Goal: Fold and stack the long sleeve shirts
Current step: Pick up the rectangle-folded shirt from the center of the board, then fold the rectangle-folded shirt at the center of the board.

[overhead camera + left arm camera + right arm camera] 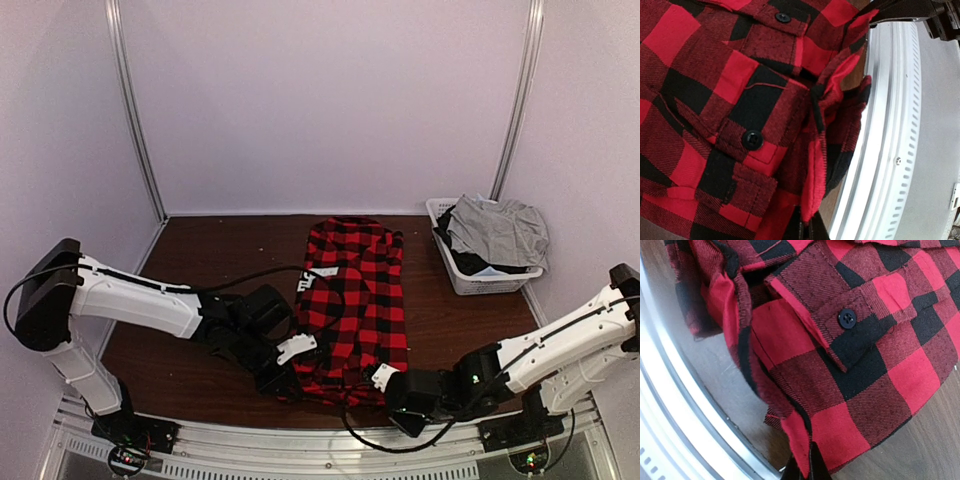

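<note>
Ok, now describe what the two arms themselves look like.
The left arm and right arm match: white rounded link shells, black joints and wrists, black cables looping alongside. The left end effector and right end effector are black, each with a small white piece.

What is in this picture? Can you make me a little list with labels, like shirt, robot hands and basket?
shirt: red-and-black checked flannel shirt, lying in a long strip on the brown table
left hand: left gripper shut on the shirt's near left corner
right hand: right gripper shut on the shirt's near right corner
basket: white mesh basket at the far right, apart from the shirt
in basket: grey garment on top, dark clothes under it
</note>
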Robot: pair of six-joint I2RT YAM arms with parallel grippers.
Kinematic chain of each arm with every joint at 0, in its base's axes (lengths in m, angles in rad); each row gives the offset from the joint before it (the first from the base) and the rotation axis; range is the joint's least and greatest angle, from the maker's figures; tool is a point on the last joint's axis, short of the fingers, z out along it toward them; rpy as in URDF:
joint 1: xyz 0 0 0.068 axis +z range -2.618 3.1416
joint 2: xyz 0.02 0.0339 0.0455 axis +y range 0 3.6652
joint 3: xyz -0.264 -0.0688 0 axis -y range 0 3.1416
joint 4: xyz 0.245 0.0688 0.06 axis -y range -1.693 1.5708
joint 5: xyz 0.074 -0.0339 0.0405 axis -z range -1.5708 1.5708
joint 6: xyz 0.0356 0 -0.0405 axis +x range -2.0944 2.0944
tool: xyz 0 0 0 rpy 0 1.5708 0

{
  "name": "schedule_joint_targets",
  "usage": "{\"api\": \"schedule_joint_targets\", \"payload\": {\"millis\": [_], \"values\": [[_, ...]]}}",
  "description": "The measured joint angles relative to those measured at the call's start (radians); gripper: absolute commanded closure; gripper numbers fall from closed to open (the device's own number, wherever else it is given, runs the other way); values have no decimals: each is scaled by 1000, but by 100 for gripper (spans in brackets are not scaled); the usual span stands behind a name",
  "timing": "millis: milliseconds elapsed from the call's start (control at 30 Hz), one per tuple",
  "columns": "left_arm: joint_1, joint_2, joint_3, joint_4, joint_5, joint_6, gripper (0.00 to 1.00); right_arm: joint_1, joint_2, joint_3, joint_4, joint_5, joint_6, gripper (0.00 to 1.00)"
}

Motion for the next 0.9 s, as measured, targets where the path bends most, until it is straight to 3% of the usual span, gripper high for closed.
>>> {"api": "schedule_joint_targets", "payload": {"millis": [333,533,900], "values": [[-50,-76,-49,-52,29,-59,100,15,-165,-32,4,-179,23,100],[-11,-90,-14,-80,56,-53,100,-8,-212,5,-27,-180,21,100],[184,-14,139,-69,58,-39,100,-334,-180,89,-63,-254,-43,99]]}}
